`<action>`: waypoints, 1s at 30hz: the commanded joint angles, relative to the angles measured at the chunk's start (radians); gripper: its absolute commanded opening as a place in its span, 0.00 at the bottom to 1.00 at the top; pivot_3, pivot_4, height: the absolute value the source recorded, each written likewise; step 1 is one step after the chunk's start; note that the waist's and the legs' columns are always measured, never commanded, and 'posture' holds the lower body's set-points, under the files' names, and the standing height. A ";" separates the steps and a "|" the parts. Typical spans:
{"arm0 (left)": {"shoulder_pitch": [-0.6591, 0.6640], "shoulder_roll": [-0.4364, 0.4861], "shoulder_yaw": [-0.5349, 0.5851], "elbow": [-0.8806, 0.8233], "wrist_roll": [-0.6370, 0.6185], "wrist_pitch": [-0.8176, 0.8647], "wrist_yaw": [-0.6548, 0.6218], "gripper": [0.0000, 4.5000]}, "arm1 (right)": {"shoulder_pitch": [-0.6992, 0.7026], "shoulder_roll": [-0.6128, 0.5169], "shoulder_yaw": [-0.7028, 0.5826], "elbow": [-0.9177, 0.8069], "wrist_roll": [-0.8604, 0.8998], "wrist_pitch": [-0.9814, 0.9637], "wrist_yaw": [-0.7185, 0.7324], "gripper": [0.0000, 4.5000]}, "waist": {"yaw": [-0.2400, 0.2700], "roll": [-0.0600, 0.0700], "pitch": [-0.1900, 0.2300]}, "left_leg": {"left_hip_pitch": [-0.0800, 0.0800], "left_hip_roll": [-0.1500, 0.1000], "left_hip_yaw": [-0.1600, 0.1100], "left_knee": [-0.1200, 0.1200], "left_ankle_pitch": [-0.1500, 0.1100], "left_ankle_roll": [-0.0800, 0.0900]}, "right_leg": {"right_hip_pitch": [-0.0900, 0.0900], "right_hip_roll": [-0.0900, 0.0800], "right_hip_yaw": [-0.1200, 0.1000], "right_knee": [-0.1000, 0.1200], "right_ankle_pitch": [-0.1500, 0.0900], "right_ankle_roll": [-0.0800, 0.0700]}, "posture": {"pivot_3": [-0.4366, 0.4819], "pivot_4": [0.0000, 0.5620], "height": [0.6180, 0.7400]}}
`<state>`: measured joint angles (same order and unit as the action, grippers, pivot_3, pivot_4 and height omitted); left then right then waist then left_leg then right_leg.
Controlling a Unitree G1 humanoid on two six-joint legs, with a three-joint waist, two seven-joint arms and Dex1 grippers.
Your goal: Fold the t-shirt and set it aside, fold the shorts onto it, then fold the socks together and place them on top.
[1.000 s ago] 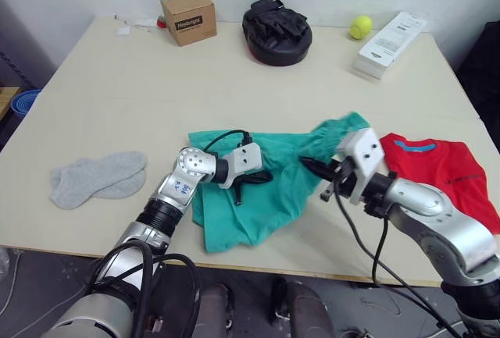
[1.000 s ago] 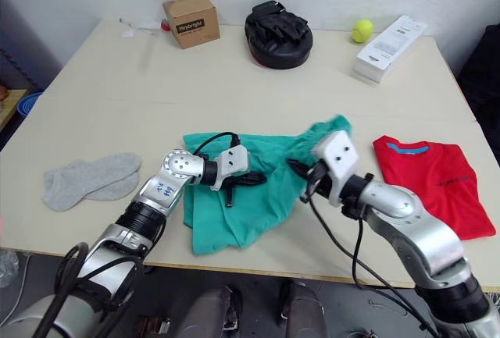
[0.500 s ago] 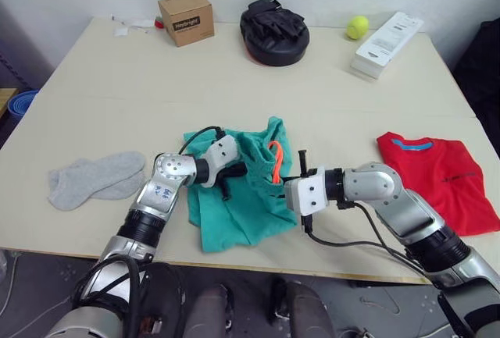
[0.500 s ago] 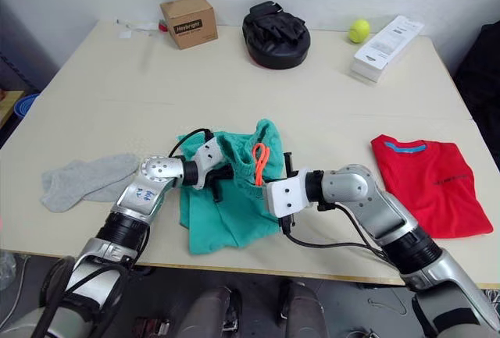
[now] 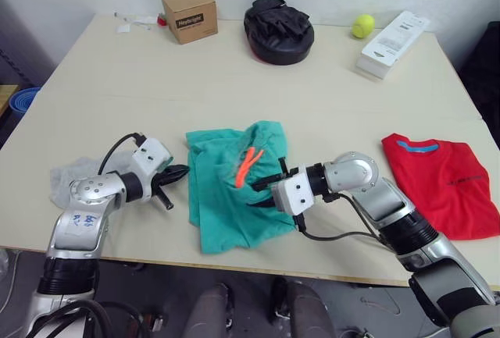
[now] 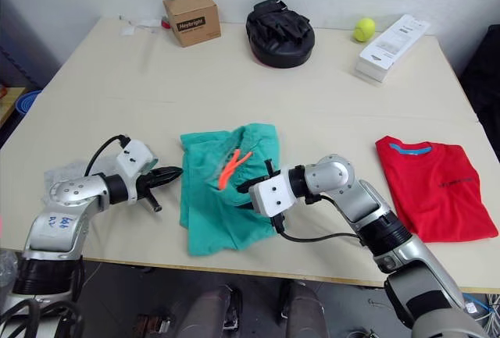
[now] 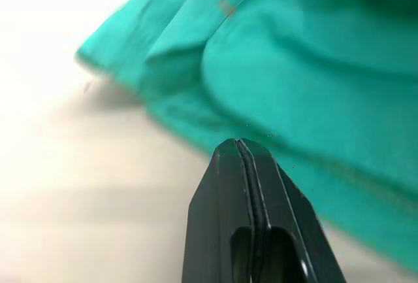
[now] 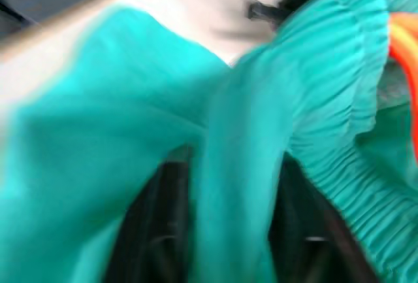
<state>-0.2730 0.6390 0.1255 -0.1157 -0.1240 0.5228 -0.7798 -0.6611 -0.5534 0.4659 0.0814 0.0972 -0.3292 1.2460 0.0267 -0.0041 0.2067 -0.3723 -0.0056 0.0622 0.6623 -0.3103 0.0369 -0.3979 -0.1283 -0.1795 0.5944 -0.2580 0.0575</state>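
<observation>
Right gripper [image 5: 262, 195]: low over the near-right part of the shorts; in the right wrist view its two black fingers [image 8: 153, 231] stand apart with a fold of teal cloth between them; whether they pinch it cannot be told
Left gripper [image 5: 178, 172]: pointed at the left edge of the shorts, just beside it; in the left wrist view the two fingers [image 7: 251, 224] meet along one seam, pressed together on nothing
Shorts [image 5: 226, 213]: teal-green, bunched and partly doubled over at the near middle of the table [image 5: 234, 88], between the two grippers; the orange drawstring [image 5: 245, 165] lies on top beside the gathered waistband [image 8: 353, 100]
Handling of the shorts: judged light, limp and creasing freely; a single layer is likely to slip from a pinch, so the thick elastic waistband or a hemmed leg corner is the surer hold
T-shirt [image 5: 445, 186]: bright red, lying flat and folded at the right of the table, well apart from the shorts
Socks [image 5: 66, 183]: light grey, at the left of the table, largely behind the left arm
Hard to make out: the leg openings and the layers of the shorts within the folds; the right fingertips, buried in cloth; how the two socks lie on each other
</observation>
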 commanded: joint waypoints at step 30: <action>-0.361 -0.033 -0.418 0.269 0.106 -0.203 -0.140 0.00 | 0.093 0.034 0.011 0.026 -0.109 0.124 -0.052 0.01 | -0.003 0.001 0.001 | -0.001 0.001 0.005 0.001 0.000 -0.001 | -0.002 0.005 0.005 0.002 0.000 0.000 | 0.48 0.27 1.00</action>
<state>-0.6267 0.5993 -0.2936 0.1249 -0.0519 0.3306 -0.9359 -0.5807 -0.4928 0.4770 0.1312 -0.0051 -0.1652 1.1702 0.0236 -0.0026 0.2081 -0.3727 -0.0050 0.0674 0.6634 -0.3107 0.0360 -0.3999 -0.1237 -0.1747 0.5961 -0.2580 0.0575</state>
